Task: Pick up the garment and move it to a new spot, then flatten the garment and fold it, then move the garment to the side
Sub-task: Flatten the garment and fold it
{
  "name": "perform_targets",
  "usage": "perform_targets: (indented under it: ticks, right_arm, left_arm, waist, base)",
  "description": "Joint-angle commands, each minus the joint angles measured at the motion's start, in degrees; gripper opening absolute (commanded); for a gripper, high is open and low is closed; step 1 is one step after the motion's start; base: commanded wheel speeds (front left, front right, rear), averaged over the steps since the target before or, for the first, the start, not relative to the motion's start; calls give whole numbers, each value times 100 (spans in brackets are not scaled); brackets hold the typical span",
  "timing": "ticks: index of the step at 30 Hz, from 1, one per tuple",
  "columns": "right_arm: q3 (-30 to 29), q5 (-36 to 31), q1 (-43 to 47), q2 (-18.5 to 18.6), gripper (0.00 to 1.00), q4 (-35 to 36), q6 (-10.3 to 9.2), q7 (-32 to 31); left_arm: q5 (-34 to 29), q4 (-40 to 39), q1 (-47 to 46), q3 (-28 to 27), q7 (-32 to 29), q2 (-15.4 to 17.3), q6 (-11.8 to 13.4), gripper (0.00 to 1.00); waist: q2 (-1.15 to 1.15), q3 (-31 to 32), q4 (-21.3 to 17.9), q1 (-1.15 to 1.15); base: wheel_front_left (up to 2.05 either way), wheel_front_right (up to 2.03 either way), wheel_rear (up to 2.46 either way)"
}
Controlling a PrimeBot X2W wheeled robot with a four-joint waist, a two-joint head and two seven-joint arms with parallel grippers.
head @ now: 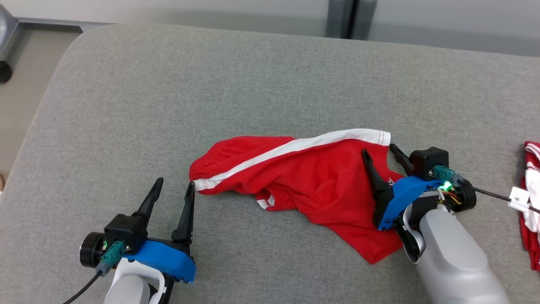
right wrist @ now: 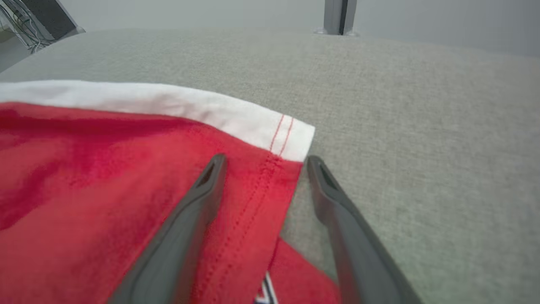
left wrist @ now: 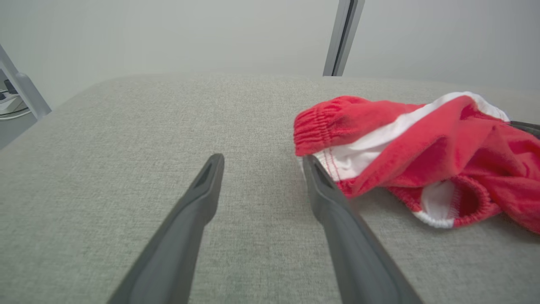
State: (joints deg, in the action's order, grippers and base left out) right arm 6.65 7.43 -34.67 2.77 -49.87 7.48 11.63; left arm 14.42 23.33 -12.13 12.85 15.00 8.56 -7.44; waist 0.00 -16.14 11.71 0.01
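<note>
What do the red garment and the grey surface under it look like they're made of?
Red garment: soft matte knit, probably cotton or polyester; it rumples, with stitched hems and a gathered elastic band. Grey surface: matte woven upholstery-like cloth, its fine weave visible; what's underneath cannot be told.

Your left gripper (head: 175,182) sits low on the left, its two dark fingers (head: 150,198) spread wide and pointing forward, leaning a little to the right. Your right gripper (head: 379,148) is further forward on the right, jaws just as wide, fingers angled forward and leftward. The left forearm (head: 126,289) and right forearm (head: 457,257) rise from the bottom edge of the head view.
</note>
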Motion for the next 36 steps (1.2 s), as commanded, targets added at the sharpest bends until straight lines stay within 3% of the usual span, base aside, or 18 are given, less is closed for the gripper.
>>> perform_targets:
  ticks: [1,2,3,5,10,14,24,32,33,34,36]
  right_arm:
    - [14,-64,-143,23,100,-128,3,-11]
    - [4,-83,-197,23,100,-222,3,-12]
    - [23,-101,-236,24,72,-316,3,-34]
    - [83,-74,-291,23,0,-450,3,0]
    - [137,-212,-405,27,0,-365,2,270]
    - [155,-192,-137,23,0,106,3,354]
    - [537,-125,1704,26,0,2355,2,362]
    - [605,-165,2711,22,0,2667,3,212]
    - [539,-158,2725,25,25,2642,2,215]
    - [481,-226,2729,25,100,2594,2,215]
    - [284,-225,2707,25,100,2509,2,236]
  left_arm:
    - [32,-49,-114,-4,26,14,-8,100]
    - [47,-73,-128,-4,26,16,-8,100]
    - [61,-91,-134,-8,26,19,-8,100]
    - [73,-122,-136,-17,26,22,-8,100]
    - [73,-176,-115,-85,26,28,-8,100]
    - [22,-183,7,-177,25,-29,-9,100]
    - [-237,-30,355,-604,25,-211,-9,100]
    - [-498,74,464,-1085,25,-293,-1,100]
    - [-527,92,455,-1139,26,-297,-2,100]
    - [-561,110,449,-1185,26,-300,-2,100]
    - [-622,142,451,-1280,26,-314,21,100]
  waist:
    - [0,-58,68,-1]
    - [0,-75,89,-1]
    - [0,-81,100,-1]
    - [0,-90,118,-1]
    - [0,-39,20,-1]
    - [0,176,-152,-1]
    - [0,843,-747,-1]
    - [0,994,-1038,-1]
    - [0,1001,-1048,-1]
    - [0,1012,-1055,-1]
    - [0,1043,-1059,-1]
  base:
    - [0,0,0]
    - [0,0,0]
    - [0,0,0]
    - [0,0,0]
    - [0,0,0]
    - [0,0,0]
    - [0,0,0]
    - [0,0,0]
    - [0,0,0]
    - [0,0,0]
    - [0,0,0]
